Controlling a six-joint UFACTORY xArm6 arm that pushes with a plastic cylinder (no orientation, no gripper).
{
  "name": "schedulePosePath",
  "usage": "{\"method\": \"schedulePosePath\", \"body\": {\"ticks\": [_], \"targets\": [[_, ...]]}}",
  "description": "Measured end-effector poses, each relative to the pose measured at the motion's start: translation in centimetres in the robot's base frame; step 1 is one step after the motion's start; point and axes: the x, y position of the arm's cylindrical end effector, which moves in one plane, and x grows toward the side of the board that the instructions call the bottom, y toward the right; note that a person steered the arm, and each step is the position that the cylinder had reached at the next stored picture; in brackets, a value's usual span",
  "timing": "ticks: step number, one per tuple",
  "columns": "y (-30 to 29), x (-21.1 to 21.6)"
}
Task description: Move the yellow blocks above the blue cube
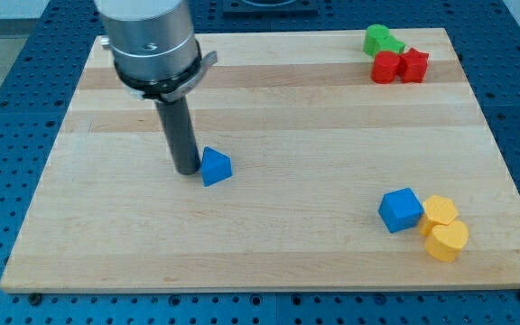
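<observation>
My tip (pixel 188 171) rests on the board left of centre, just left of a blue triangular block (pixel 216 167) and almost touching it. The blue cube (pixel 400 209) sits at the view's lower right. Two yellow blocks lie right beside it: a yellow hexagon-like block (pixel 441 211) touching the cube's right side, and a yellow heart-shaped block (pixel 447 241) just below that one. My tip is far to the left of these three.
A green block (pixel 381 40) sits at the view's top right, with a red cylinder-like block (pixel 385 67) and a red star-like block (pixel 413 65) just below it. The wooden board (pixel 269 108) lies on a blue perforated table.
</observation>
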Motion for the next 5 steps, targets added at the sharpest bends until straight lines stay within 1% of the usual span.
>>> {"method": "schedulePosePath", "body": {"ticks": [1, 3, 4, 5], "targets": [[1.2, 6.0], [13.9, 11.4], [21.5, 13.2], [27.3, 14.1]]}}
